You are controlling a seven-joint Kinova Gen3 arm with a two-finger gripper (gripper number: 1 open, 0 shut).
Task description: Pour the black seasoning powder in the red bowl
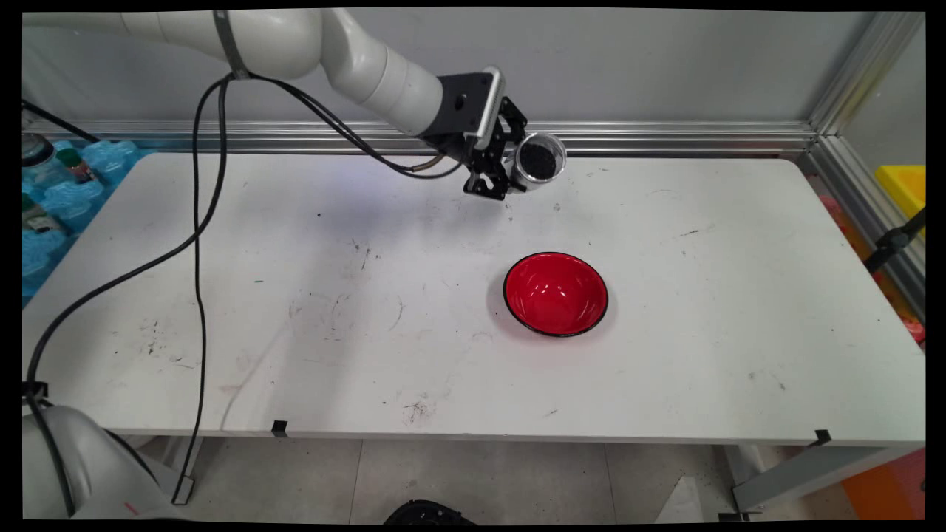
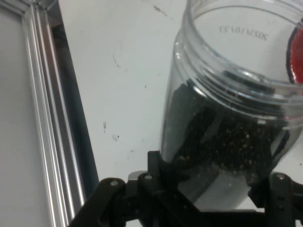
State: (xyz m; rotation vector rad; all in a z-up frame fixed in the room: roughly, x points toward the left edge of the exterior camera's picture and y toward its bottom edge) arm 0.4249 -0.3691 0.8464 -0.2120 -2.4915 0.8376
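Main view: tool [image 1: 510, 171] hovering above counter's [image 1: 310, 295] far side, gripping clear jar [image 1: 538, 158] w/ dark grains, jar tilting, mouth facing camera, red bowl [image 1: 556, 293] sitting nearer, well apart; hand view: fingers [image 2: 158, 165] clamping jar [image 2: 227, 109] sides, bowl's [image 2: 297, 52] edge prob. at right.

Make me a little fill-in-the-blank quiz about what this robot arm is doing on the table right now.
1. The claw is shut on a clear ____ with no lid on it.
2. The stuff inside the jar is ____ in colour.
3. The bowl on the table is ____ on the inside.
4. The jar is held ____ the table, not standing on it.

Missing words: jar; black; red; above
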